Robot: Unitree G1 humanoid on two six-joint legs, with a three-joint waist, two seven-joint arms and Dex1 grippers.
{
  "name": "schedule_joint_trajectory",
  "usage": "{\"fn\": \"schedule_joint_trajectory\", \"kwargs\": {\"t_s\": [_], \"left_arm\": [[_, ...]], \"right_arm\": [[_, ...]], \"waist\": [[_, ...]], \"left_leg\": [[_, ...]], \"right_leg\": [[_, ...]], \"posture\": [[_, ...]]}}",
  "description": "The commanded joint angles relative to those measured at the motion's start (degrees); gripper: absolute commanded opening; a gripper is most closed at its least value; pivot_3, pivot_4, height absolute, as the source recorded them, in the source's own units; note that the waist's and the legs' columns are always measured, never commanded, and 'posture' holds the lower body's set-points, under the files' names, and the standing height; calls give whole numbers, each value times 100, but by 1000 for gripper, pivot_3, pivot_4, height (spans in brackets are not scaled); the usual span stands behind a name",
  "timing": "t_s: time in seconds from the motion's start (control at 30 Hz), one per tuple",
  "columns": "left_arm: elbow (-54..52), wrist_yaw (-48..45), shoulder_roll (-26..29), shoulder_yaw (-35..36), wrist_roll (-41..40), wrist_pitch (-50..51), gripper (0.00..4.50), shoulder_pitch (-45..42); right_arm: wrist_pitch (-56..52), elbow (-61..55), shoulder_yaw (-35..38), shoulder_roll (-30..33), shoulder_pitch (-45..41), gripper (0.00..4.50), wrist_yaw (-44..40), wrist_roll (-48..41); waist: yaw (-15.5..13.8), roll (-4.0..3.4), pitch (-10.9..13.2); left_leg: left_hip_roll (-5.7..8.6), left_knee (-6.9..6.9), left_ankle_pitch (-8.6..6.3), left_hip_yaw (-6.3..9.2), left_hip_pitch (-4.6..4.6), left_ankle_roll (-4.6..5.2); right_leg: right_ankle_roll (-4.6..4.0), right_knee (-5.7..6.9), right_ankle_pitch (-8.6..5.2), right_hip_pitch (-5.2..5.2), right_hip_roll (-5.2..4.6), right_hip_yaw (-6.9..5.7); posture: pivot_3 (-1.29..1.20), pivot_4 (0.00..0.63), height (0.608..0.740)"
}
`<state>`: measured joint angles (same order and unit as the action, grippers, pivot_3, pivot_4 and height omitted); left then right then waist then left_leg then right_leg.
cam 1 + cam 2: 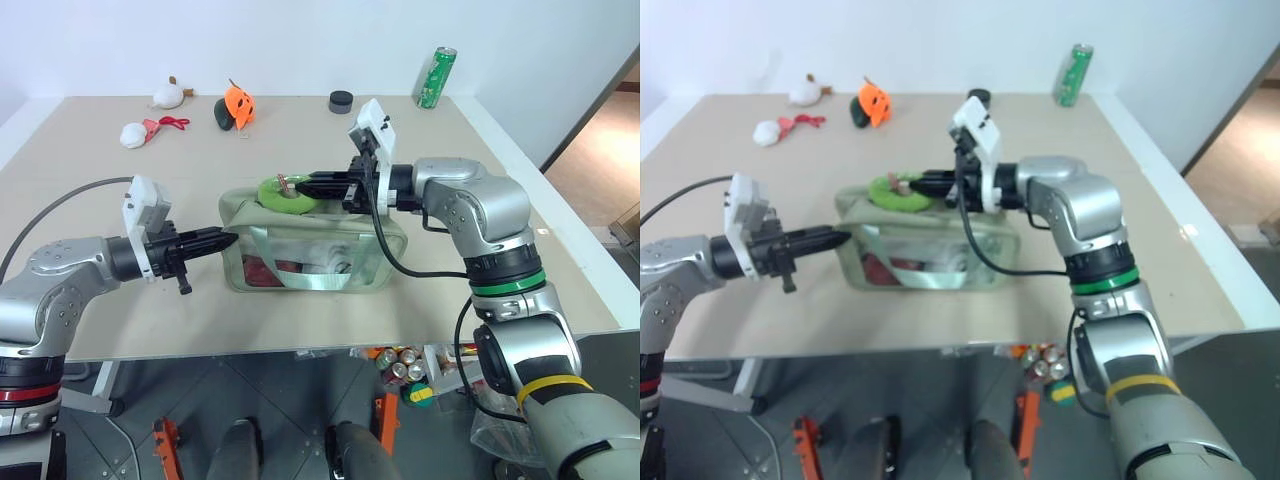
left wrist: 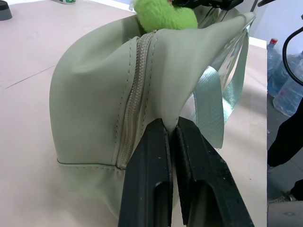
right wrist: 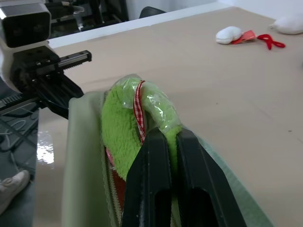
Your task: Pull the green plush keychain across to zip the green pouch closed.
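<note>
The green plush keychain sits on top of the green pouch near its left end, and the right gripper, reaching in level from the right, has its two black fingers pinched together on the plush. The pouch stands upright near the middle of the table, and the left gripper clamps the fabric corner at the pouch's left end beside the zipper, just left of and below the keychain
</note>
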<state>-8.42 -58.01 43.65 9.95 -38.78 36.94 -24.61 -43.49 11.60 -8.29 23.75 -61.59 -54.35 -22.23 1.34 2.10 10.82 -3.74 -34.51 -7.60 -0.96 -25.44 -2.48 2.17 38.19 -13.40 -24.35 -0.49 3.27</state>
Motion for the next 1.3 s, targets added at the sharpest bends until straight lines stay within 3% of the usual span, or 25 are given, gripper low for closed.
{"fn": "schedule_joint_trajectory", "kwargs": {"t_s": [0.03, 0.17, 0.33, 0.6, 0.77, 0.87, 1.03, 1.2, 1.3], "left_arm": [[-56, -17, -16, -49, 29, -33, 0, 27], [-21, -5, -44, -67, 41, -65, 0, 30], [56, 24, -85, -59, 52, -98, 0, 50], [179, -26, -117, -98, 66, -117, 0, -37], [164, -9, -175, -138, 77, -112, 0, -45], [149, -11, -175, -131, 59, -85, 0, -47], [82, -30, -102, -71, 1, 0, 0, -22], [102, 47, -98, 21, -51, 73, 0, -48], [170, 334, -219, 140, -170, 322, 0, -85]], "right_arm": [[300, 172, 421, 423, -261, 51, 156, 167], [524, 303, 674, 1079, -239, 51, -31, 226], [1394, 136, 642, 2408, 510, 51, -438, 788], [2149, -283, 449, 3457, 1197, 51, -479, 1647], [2149, -953, 78, 3181, 1757, 51, -368, 1933], [2261, -1272, -522, 2906, 2176, 51, -255, 2424], [3008, -738, -1236, 2788, 2326, 51, -29, 3445], [3334, -257, -1294, 2363, 2038, 51, 164, 3703], [2991, -274, -959, 1879, 2028, 51, 129, 3253]], "waist": [[-10, 0, 0], [-17, 0, 0], [-38, 4, -2], [1, -3, -1], [-9, 0, -3], [-1, 0, -3], [-4, 2, -4], [10, 10, -9], [28, 13, -11]], "left_leg": [[1, 0, 0, -1, 0, 0], [3, 0, 0, -4, 0, 0], [7, 2, -4, -3, 0, 5], [10, -1, -7, -31, 10, 11], [17, -9, -7, -42, 10, 11], [16, -10, -7, -46, 12, 11], [21, -11, -7, -51, 12, 11], [19, -16, -5, -55, 24, 13], [15, -15, -4, -54, 28, 14]], "right_leg": [[-5, -1, -3, 0, -2, 0], [-16, -3, -10, 1, -5, 2], [-18, -6, -21, 4, -11, -1], [-11, -5, -15, -1, -16, 21], [-5, -7, -12, 2, -30, 25], [-3, -6, -11, 2, -29, 27], [1, -6, -11, 1, -33, 31], [0, -6, -2, 7, -33, 31], [-1, -4, -1, 10, -29, 31]], "posture": [[0, 150, 740], [0, 150, 740], [0, 150, 740], [0, 150, 740], [0, 150, 740], [0, 150, 740], [0, 150, 740], [0, 150, 740], [0, 150, 740]]}}
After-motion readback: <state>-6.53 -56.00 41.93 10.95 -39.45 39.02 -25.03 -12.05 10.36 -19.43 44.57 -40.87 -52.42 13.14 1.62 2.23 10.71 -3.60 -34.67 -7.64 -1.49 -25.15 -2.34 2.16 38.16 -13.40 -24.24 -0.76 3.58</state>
